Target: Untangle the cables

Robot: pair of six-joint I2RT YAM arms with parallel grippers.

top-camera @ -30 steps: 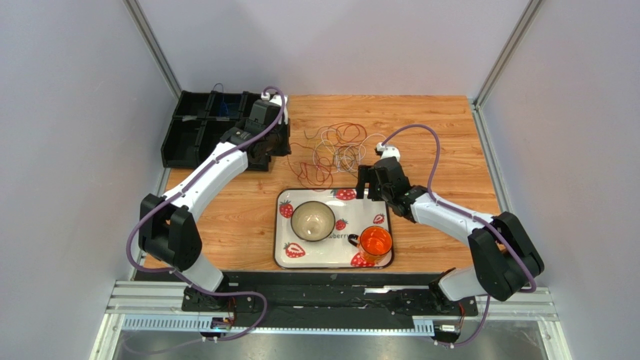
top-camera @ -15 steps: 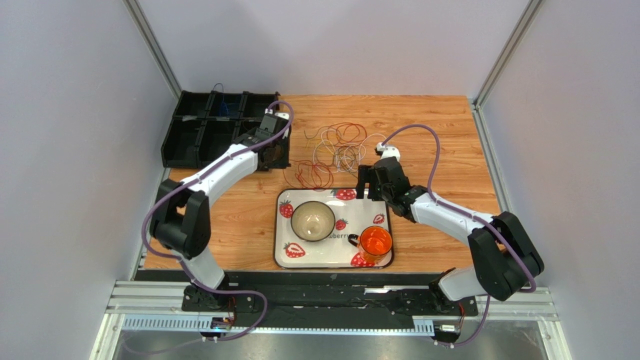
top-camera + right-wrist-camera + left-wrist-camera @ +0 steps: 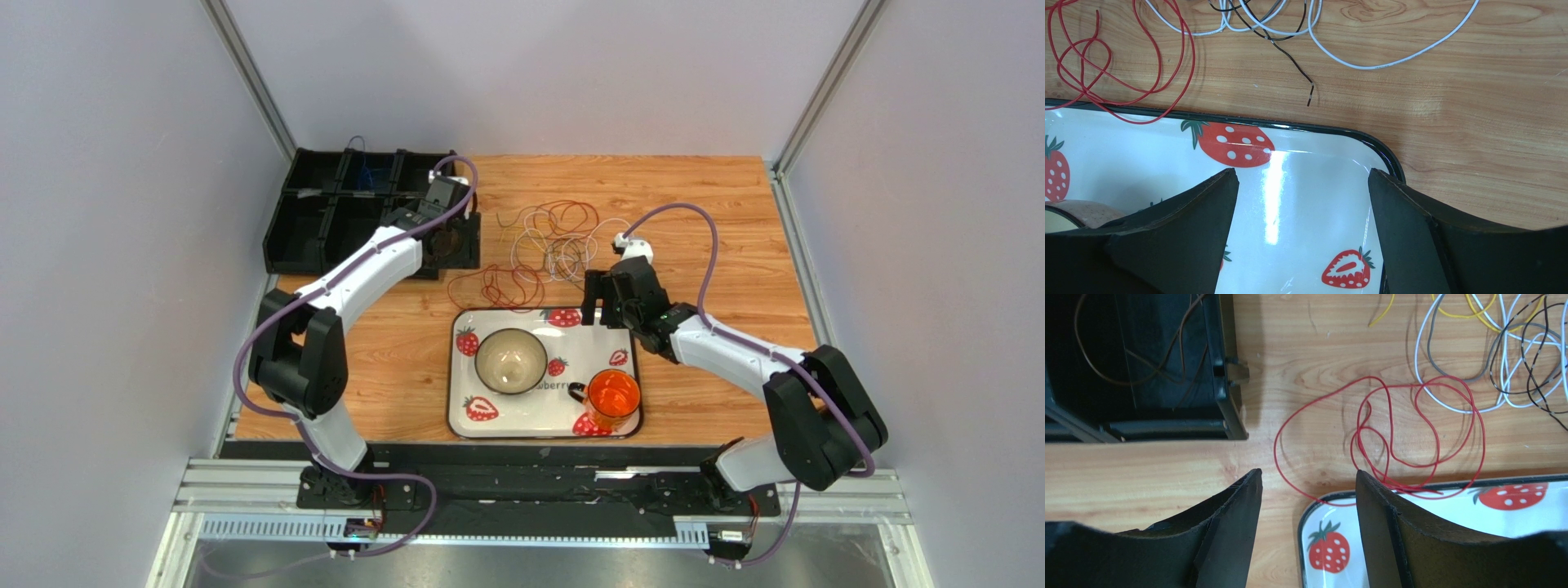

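Note:
The cables [image 3: 552, 235] lie in a loose tangle on the wooden table beyond the tray: white, grey, black and yellow ones [image 3: 1499, 361] together, and a red cable [image 3: 1389, 432] looped apart from them, its near edge lying over the tray rim. My left gripper [image 3: 1309, 478] hovers open just short of the red loops, nothing between its fingers; in the top view it [image 3: 451, 245] is by the black bin's right end. My right gripper [image 3: 1303, 177] stands open and empty over the tray's far right corner, the white cables [image 3: 1260, 27] and a black wire end [image 3: 1309, 97] beyond it.
A black divided bin [image 3: 331, 214] sits at the back left with a thin brown wire [image 3: 1137, 361] in one compartment. The strawberry tray [image 3: 456, 368] holds a bowl [image 3: 512, 359] and an orange cup [image 3: 612, 396]. Walls close in on three sides.
My left gripper has gone from shut to open and shifted off the bin toward the red cable, whose loop now reaches farther left. The right arm has not moved.

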